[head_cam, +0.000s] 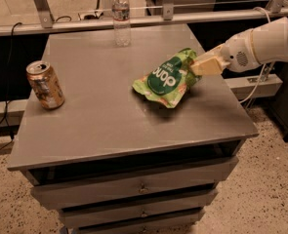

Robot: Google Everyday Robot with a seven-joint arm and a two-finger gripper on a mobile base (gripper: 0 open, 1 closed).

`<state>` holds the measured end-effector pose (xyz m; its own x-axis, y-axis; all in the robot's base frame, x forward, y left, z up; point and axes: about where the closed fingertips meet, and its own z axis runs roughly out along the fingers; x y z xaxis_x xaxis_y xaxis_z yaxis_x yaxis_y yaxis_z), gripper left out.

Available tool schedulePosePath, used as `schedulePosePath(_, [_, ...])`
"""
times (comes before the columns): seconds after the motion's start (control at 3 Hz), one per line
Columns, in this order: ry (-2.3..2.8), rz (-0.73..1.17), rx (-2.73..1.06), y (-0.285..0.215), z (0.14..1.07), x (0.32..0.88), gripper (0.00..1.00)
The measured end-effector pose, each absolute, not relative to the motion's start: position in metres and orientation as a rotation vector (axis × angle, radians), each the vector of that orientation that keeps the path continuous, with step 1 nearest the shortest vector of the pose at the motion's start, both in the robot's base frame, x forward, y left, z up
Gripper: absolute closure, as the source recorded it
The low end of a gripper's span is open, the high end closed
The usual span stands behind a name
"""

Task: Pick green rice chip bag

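Item 1, green rice chip bag (164, 79): tilted, upper-right end raised over tabletop (109, 126), right of centre. Tool (198, 67): clenched on bag's upper-right edge. Can (46, 84): upright, left side. Water bottle (121, 16): upright, far edge.

Your gripper (198, 68) sat over the right side of the counter (99, 130), pinching the green rice chip bag (165, 79), you had wide bare surface between bag and can (46, 84) at left, water bottle (121, 16) at the back edge, well apart.
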<state>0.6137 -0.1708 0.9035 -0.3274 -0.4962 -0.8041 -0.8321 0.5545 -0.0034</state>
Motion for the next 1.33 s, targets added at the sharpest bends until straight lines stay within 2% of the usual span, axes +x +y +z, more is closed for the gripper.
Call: schedulePosePath(1.33, [1.858, 0.489, -1.004, -0.166, 0.978, 0.602, 1.0])
